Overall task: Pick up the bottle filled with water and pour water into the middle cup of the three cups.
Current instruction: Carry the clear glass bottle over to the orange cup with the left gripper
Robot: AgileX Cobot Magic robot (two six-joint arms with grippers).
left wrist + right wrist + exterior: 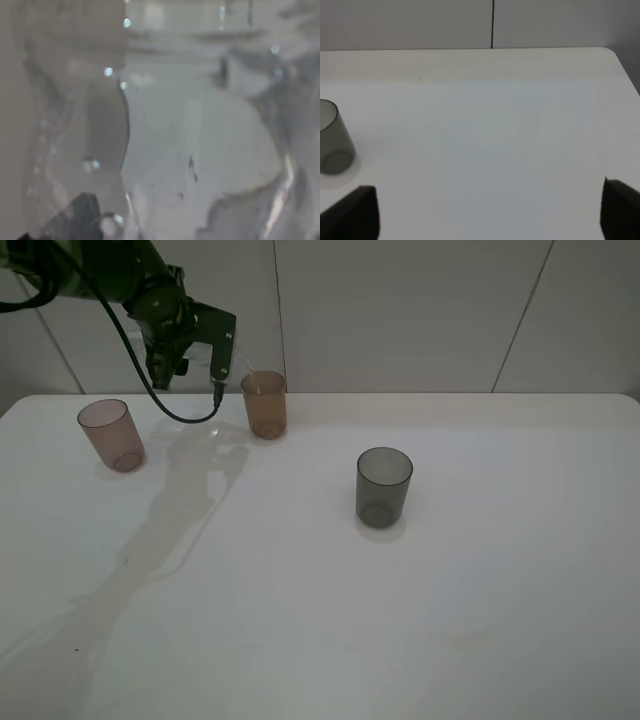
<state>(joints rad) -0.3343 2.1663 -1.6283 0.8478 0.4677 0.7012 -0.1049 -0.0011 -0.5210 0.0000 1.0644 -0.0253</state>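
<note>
The left gripper (pixel 212 368) was clamped on the clear bottle (pixel 200 140), tilted, its neck, faint to see, just beside the rim of the amber middle cup (pixel 265 405). In my judgement it needed to tip slowly and hold the mouth over that cup, so nothing fell on the table (pixel 400 620)

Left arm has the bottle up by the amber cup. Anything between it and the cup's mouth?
Nothing visible does. The bottle in the left gripper is right beside the amber cup's rim. The pink cup stands well to its left, the grey cup toward the front right, both off the path.
</note>
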